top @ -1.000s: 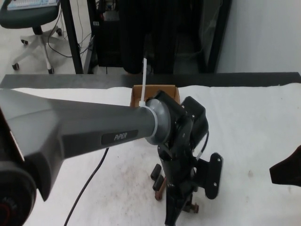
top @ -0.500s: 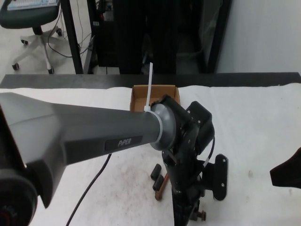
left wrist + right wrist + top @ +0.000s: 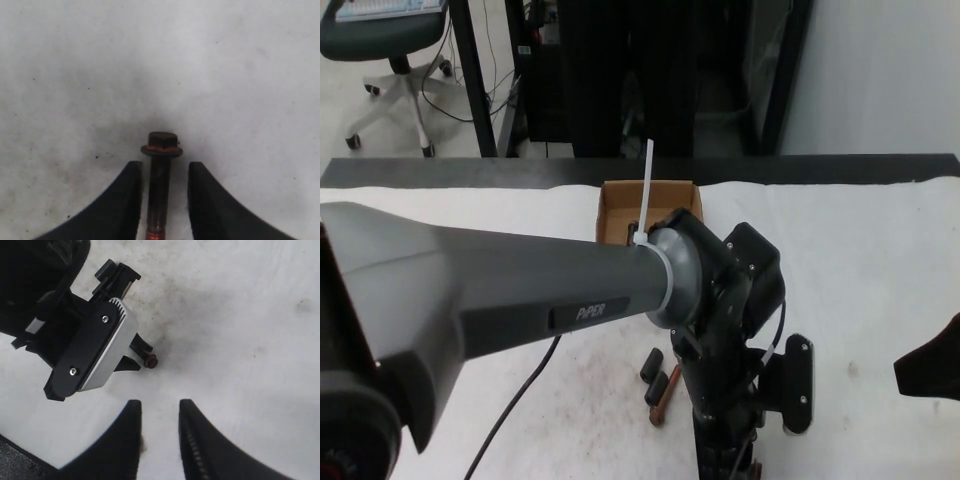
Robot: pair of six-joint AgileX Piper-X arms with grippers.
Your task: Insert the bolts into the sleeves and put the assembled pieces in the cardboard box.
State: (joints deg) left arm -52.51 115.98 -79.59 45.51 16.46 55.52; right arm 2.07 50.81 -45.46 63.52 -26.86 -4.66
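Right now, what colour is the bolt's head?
On the bolt: dark brown-black, reddish flange rim; left wrist view.

Your left arm [image 3: 500,290] stretches far out in front of you, and its wrist [image 3: 730,285] bends so the end points down. Your left gripper [image 3: 165,167] sits low, with its two fingers held a little apart. Your right gripper [image 3: 157,407] hangs close by the left one, pointing down, fingers apart too.

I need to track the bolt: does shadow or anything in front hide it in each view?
Left wrist view: bolt shows whole head, soft shadow on the cloth around it. Right wrist view: left gripper covers all but its head. High view: the arm largely blocks that spot.
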